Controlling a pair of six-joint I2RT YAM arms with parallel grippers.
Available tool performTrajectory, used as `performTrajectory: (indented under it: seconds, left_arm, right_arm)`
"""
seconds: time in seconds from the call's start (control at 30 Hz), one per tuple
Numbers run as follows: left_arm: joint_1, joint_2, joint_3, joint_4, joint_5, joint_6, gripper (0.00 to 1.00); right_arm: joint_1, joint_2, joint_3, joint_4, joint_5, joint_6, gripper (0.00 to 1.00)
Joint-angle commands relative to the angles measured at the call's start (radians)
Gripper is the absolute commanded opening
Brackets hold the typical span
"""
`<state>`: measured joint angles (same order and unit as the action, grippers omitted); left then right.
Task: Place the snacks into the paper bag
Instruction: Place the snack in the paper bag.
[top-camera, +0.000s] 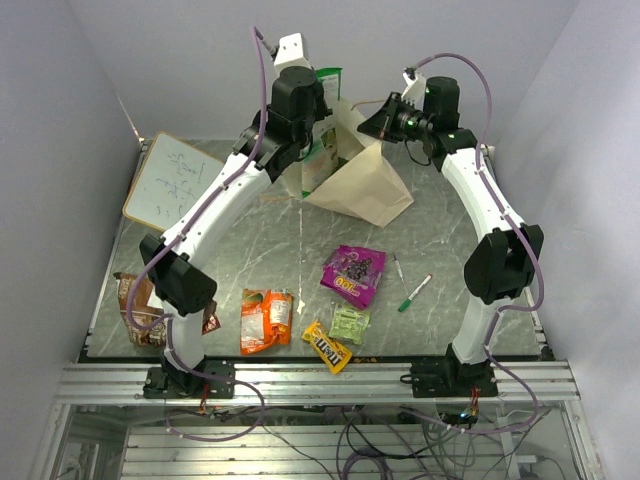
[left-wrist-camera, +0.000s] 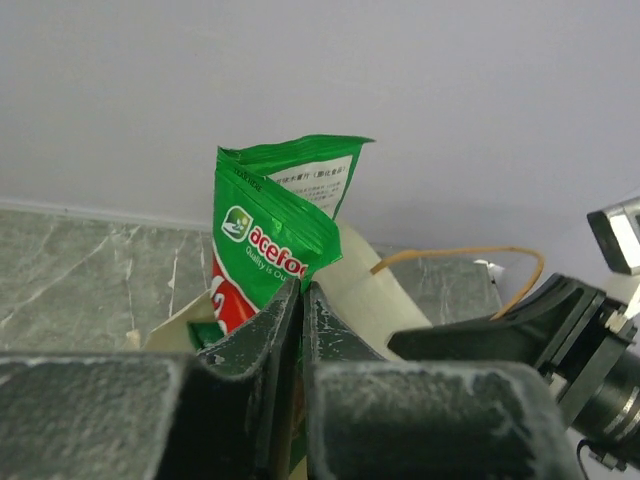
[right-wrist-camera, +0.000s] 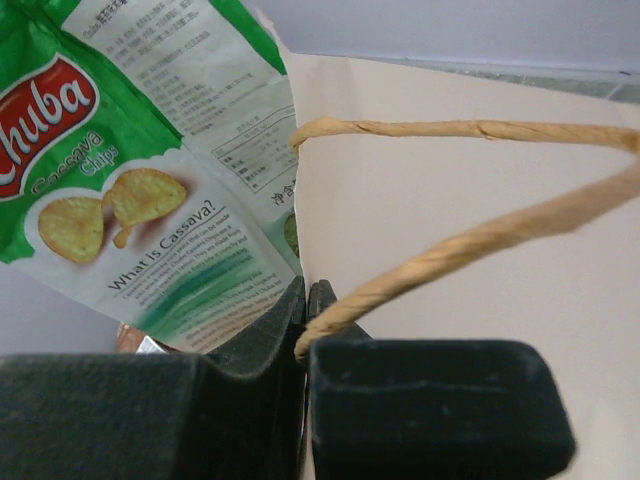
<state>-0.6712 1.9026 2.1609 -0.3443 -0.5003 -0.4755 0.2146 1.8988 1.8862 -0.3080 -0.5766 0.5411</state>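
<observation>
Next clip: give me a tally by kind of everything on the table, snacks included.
loose snacks: 5 (purple pouch, orange bag, yellow M&M's, pale green packet, brown bag)
green bag in the left gripper: 1
paper bag: 1
pens: 2
whiteboard: 1
total: 10
Anything deeper inside the paper bag is hidden.

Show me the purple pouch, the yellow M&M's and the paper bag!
purple pouch (top-camera: 353, 273): top external view, middle of its front.
yellow M&M's (top-camera: 327, 347): top external view, middle of the packet.
paper bag (top-camera: 372, 188): top external view, its beige side wall.
</observation>
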Motion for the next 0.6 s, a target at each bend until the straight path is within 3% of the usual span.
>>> performTrajectory:
  seconds: [0.0,0.13,0.23,0.47,0.57]
  left_arm:
    - [0.003,-0.073,-0.054,0.011,0.051,0.03,0.16]
    - [0.035,-0.101,-0.109,0.0,0.135,0.002,0.15]
    - [0.062,-0.121,-0.149,0.014,0.214,0.013,0.21]
    - [0.087,-0.171,-0.268,0.056,0.363,0.083,0.54]
    - [0.088,-0.189,-0.359,0.094,0.405,0.09,0.63]
  right_arm:
    - [-0.018,-0.046,0.003,0.086,-0.04,0.021,0.0]
    - [-0.033,-0.052,-0.007,0.098,-0.054,0.034,0.0]
    - [-0.039,-0.048,-0.003,0.102,-0.066,0.044,0.0]
    - [-0.048,-0.043,0.013,0.114,-0.081,0.072,0.0]
    - [-0.054,-0.038,0.023,0.118,-0.091,0.081,0.0]
